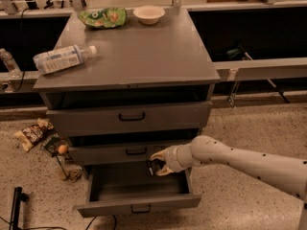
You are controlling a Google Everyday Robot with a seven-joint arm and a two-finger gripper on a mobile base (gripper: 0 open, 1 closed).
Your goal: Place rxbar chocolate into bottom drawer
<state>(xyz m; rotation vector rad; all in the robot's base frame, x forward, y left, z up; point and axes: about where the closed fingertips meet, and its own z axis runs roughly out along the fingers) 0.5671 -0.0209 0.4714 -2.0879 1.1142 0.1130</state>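
Note:
The bottom drawer [136, 204] of the grey cabinet is pulled open, its tray bare where visible. My gripper [157, 163] reaches in from the right on a white arm and is shut on the rxbar chocolate [154, 167], a small dark bar. It holds the bar just above the drawer's back right part, right under the middle drawer [129, 152]. Part of the bar is hidden by the fingers.
On the cabinet top [144, 51] lie a clear water bottle [62, 59], a green snack bag [103, 17] and a white bowl [149, 14]. Snack wrappers and litter [41, 138] lie on the floor to the left. A black pole [14, 207] stands at bottom left.

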